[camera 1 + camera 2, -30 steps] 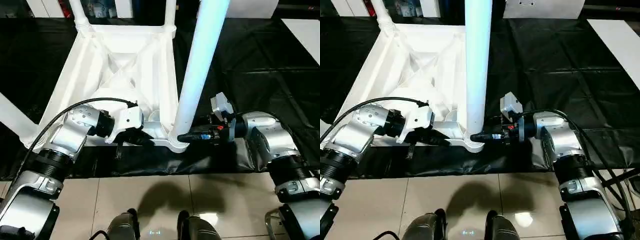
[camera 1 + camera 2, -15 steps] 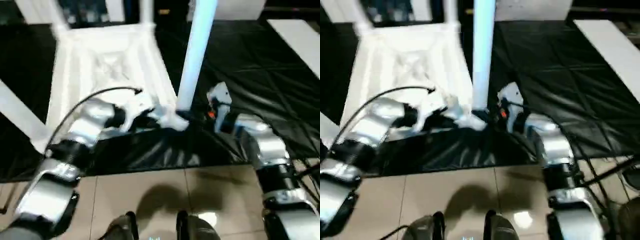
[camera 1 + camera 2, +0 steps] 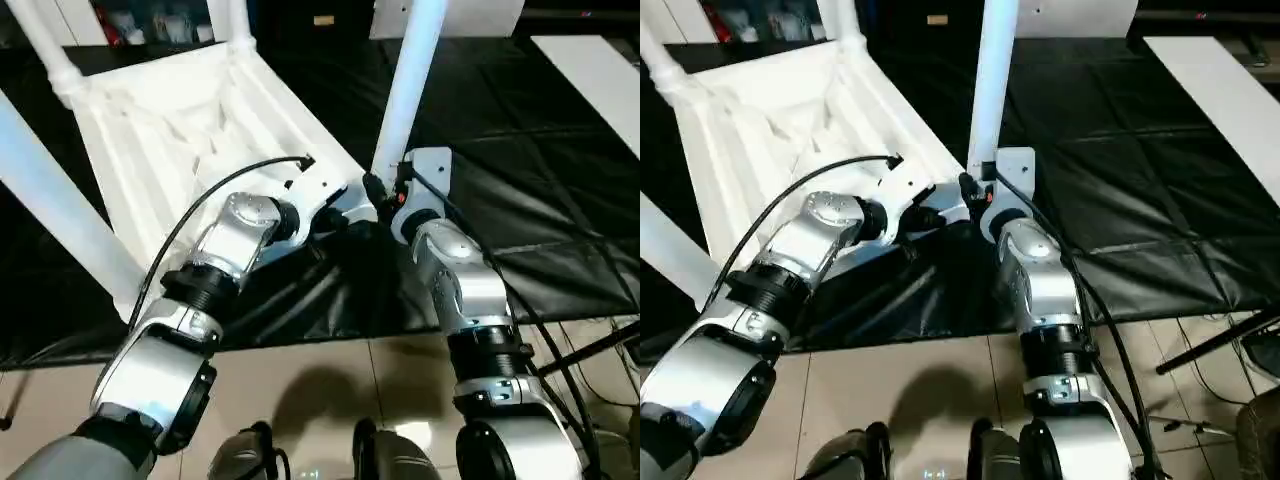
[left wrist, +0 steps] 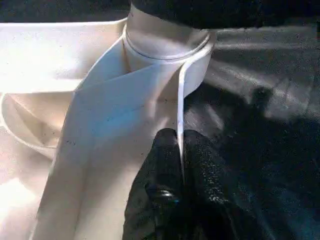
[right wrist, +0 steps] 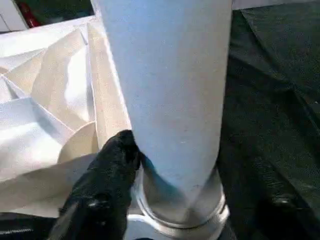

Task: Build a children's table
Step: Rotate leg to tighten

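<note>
The children's table [image 3: 190, 130] lies upside down on the black sheet [image 3: 520, 170] in the upper left of the frame, its legs rising out of the corner sockets. My left gripper [image 4: 179, 172] is clamped on the thin rim beside the near socket. My right gripper [image 5: 165, 165] stands apart around the near leg [image 3: 408, 90], one finger [image 5: 107, 175] touching its base.

One upturned table top [image 3: 190, 130], four legs [image 3: 408, 85] standing in it, two silver arms [image 3: 455, 280].
</note>
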You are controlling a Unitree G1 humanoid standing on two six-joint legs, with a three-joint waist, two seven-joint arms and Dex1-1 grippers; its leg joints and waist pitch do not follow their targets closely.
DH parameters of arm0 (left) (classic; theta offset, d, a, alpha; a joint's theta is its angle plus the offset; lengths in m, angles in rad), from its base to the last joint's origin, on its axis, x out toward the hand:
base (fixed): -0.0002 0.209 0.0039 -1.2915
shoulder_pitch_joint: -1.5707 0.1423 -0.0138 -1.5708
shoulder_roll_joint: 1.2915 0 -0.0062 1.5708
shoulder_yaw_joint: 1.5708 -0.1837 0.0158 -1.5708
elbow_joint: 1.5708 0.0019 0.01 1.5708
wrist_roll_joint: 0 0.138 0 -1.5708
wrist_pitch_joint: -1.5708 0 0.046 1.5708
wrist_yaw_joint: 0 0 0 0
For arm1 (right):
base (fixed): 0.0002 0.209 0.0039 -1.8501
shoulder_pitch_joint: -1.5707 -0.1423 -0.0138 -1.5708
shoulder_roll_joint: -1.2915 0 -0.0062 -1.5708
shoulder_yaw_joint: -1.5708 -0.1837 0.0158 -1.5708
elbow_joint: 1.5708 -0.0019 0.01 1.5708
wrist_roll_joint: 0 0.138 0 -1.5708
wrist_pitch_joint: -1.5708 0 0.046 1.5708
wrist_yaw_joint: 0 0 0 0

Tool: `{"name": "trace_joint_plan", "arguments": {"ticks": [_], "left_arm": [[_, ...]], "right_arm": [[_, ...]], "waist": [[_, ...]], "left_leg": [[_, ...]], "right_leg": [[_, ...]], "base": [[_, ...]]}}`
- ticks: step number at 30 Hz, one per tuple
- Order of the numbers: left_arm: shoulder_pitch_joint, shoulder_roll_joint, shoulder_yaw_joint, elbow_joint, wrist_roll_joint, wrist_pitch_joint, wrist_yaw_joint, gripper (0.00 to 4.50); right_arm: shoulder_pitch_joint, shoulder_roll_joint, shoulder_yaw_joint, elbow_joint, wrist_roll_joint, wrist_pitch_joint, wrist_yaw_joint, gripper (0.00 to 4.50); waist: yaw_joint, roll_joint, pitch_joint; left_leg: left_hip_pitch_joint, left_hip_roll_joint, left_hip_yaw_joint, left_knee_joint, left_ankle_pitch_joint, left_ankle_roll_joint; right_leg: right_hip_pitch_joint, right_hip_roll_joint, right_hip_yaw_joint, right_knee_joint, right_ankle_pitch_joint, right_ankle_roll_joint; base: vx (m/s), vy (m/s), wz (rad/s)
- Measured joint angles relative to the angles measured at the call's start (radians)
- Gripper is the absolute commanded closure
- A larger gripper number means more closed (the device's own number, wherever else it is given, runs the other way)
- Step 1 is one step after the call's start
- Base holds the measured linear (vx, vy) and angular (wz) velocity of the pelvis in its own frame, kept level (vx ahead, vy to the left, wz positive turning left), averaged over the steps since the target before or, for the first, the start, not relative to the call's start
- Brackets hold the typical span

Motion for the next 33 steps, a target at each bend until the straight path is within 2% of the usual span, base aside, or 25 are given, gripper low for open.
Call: {"name": "trace_joint_plan", "arguments": {"ticks": [3, 7, 12, 16, 17, 19, 25, 29, 33], "left_arm": [[0.012, 0.008, -0.006, -0.02, 0.0, -0.015, -0.012, 4.5], [0.034, 0.037, -0.021, -0.05, 0.0, -0.046, -0.05, 4.5], [0.062, 0.088, -0.036, -0.07, 0.0, -0.12, -0.127, 4.5], [0.08, 0.127, -0.045, -0.074, -0.002, -0.182, -0.184, 4.5], [0.085, 0.141, -0.048, -0.074, -0.005, -0.204, -0.206, 4.5], [0.094, 0.163, -0.053, -0.075, -0.01, -0.238, -0.245, 4.5], [0.099, 0.176, -0.065, -0.07, -0.009, -0.295, -0.277, 4.5], [0.097, 0.181, -0.062, -0.058, -0.011, -0.308, -0.286, 4.5], [0.112, 0.211, -0.059, -0.066, -0.035, -0.333, -0.365, 4.5]], "right_arm": [[0.018, -0.018, 0.002, -0.012, 0.008, -0.02, 0.047, 1.41], [0.046, -0.094, 0.045, -0.016, 0.019, -0.063, 0.181, 1.08], [0.084, -0.233, 0.067, -0.025, 0.076, -0.093, 0.421, 0.56], [0.099, -0.345, 0.085, -0.027, 0.091, -0.129, 0.597, 0.32], [0.101, -0.378, 0.087, -0.027, 0.1, -0.138, 0.643, 0.14], [0.113, -0.432, 0.084, -0.027, 0.119, -0.15, 0.708, 0.06], [0.158, -0.509, 0.081, -0.059, 0.171, -0.152, 0.836, 0.06], [0.175, -0.522, 0.081, -0.093, 0.191, -0.149, 0.868, 0.06], [0.174, -0.524, 0.083, -0.088, 0.191, -0.15, 0.872, 0.06]], "waist": [[0.002, 0.0, 0.0], [0.003, 0.0, 0.0], [0.004, 0.001, 0.0], [0.006, 0.001, 0.0], [0.007, 0.001, 0.0], [0.01, 0.001, 0.0], [0.023, 0.001, 0.0], [0.024, 0.001, 0.0], [0.026, 0.002, -0.001]], "left_leg": [[0.0, 0.0, -0.001, -0.005, 0.0, 0.0], [0.0, 0.001, -0.001, -0.007, 0.0, 0.0], [-0.001, 0.002, -0.002, -0.007, 0.0, 0.0], [-0.001, 0.003, -0.002, -0.006, 0.0, 0.0], [-0.001, 0.004, -0.002, -0.005, 0.0, 0.0], [-0.001, 0.004, -0.002, -0.004, 0.0, 0.0], [-0.002, 0.005, -0.002, -0.003, 0.0, 0.0], [-0.002, 0.007, -0.002, -0.002, 0.0, 0.0], [-0.002, 0.009, -0.002, -0.002, 0.0, 0.0]], "right_leg": [[-0.001, 0.001, -0.001, 0.0, 0.0, 0.0], [-0.002, 0.001, -0.003, 0.0, 0.0, 0.001], [-0.002, 0.002, -0.005, 0.0, 0.0, 0.001], [-0.001, 0.002, -0.006, 0.0, 0.0, 0.001], [-0.001, 0.002, -0.007, 0.0, 0.0, 0.001], [-0.001, 0.002, -0.007, 0.0, 0.0, 0.001], [-0.001, 0.002, -0.008, 0.0, 0.0, 0.001], [-0.001, 0.002, -0.011, 0.0, 0.0, 0.001], [-0.001, 0.002, -0.015, 0.0, 0.0, 0.001]], "base": [[0.0, 0.0, 0.0], [0.0, 0.0, 0.0], [0.0, 0.0, 0.0], [0.0, 0.0, 0.0], [0.0, 0.0, 0.0], [0.0, 0.0, 0.0], [0.0, 0.0, 0.0], [0.0, 0.0, 0.0], [0.0, 0.0, 0.0]]}}
